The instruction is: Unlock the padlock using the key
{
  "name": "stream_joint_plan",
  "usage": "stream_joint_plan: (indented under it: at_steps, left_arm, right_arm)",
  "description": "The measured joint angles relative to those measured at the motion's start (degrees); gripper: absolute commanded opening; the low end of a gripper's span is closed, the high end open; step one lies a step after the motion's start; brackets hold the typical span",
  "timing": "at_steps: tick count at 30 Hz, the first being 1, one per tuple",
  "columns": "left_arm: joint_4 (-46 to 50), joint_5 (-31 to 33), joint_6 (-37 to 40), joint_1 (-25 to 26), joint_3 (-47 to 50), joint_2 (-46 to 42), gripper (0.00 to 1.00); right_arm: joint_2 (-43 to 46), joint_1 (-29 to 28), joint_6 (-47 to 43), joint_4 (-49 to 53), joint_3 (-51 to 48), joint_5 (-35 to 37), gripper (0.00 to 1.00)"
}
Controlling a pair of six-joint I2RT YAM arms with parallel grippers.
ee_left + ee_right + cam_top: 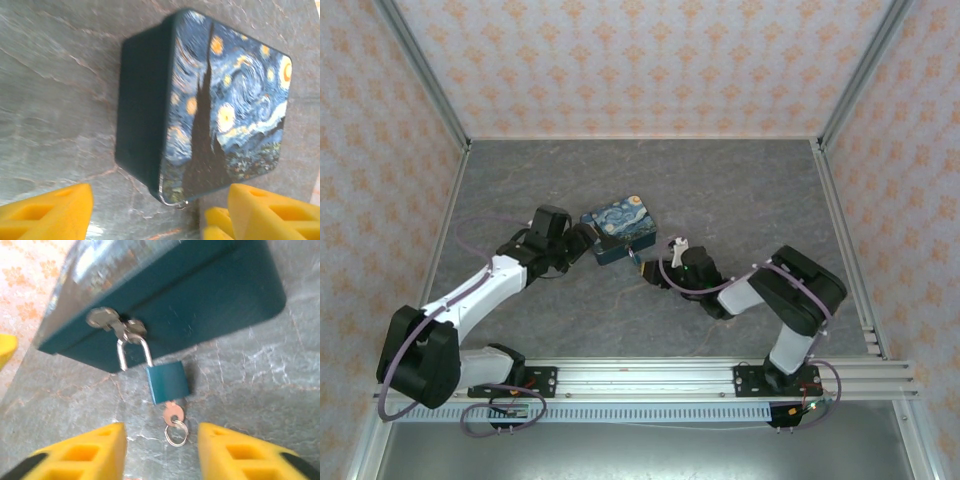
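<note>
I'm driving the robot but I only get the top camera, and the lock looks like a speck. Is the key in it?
Observer: Yes. The right wrist view shows the key in the bottom of the padlock.
Operator: Is it open yet?
Observer: It looks so: one leg of its metal loop ends free, outside the body.
Operator: Is my right end effector holding the key?
Observer: No. The right end effector is open, a finger on each side of the key, not touching it.
</note>
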State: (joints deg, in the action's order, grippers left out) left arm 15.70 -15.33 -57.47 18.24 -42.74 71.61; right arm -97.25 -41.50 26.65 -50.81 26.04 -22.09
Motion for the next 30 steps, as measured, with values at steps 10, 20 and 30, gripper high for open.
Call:
stream_joint_plan:
  at_steps: [10,20,30]
  left_arm:
    - [0.3,-1.7,5.6,-1.5,-4.2,5.2,0.76]
    - [-1.7,-4.4,7.1,-1.7,-5.7,14.3,0.75]
    - [-3.5,-5.7,7.1,-1.9,-6.2,15.9,0.75]
  right_arm:
    - [4.6,3.0,-2.5,3.0,1.8,-5.5,0.82]
    - [-2.1,5.4,-3.0,6.4,10.6,-16.3,0.82]
    - [-6.3,5.4,-6.4,13.1,16.1,-19.8,0.79]
